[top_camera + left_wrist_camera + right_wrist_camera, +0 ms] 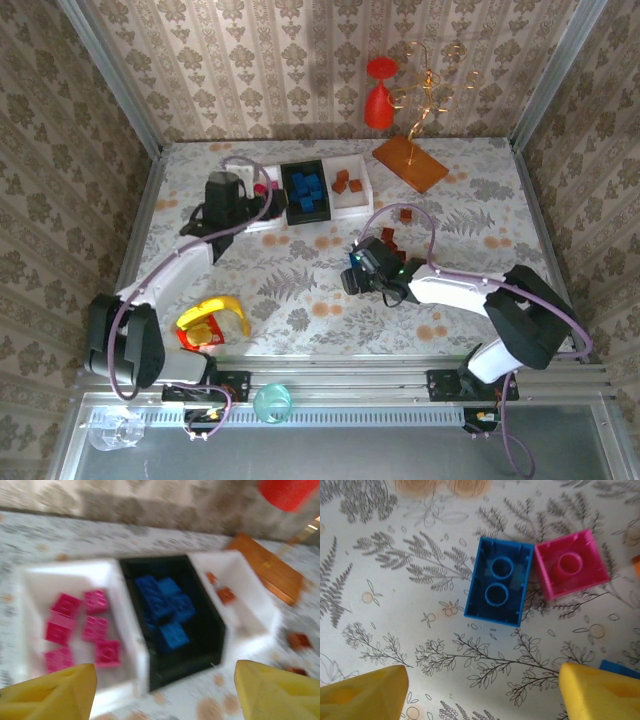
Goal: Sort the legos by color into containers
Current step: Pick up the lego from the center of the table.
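Top cam: the black tray (288, 205) is your anchor, with blue legos (305, 188) piled inside. The white tray of browns (362, 200) butts against its right side and has a few brown legos (346, 182) in it. The left gripper (245, 195) hangs just left of the black tray. The right gripper (360, 268) is low over the bench (300, 295), near-right of the black tray, w/ loose brown legos (390, 240) just beyond it.

Left wrist cam (blurry): jaws apart, nothing btwn them. It looks down on all three trays. The white tray of pinks (65, 575) sits tight on the black tray's left and holds six or so pink legos (80, 630).

Right wrist cam: jaws wide apart and empty. Below them a blue brick (497, 582) lies studs-down on the bench, and a pink brick (571, 565) touches its upper right edge.

So imo you're at the pick step on the right arm, and the blue brick is the obvious target. The sort looks maybe two-thirds done, since there are strays outside the trays.

Next move: centre over the blue brick and drop straight down. Watch the pink brick, since there's prob no gap on that side for a finger. Either turn the wrist to pinch the blue brick's short ends or expect to shove the pink brick aside. Then carry the blue brick up-left to the black tray.
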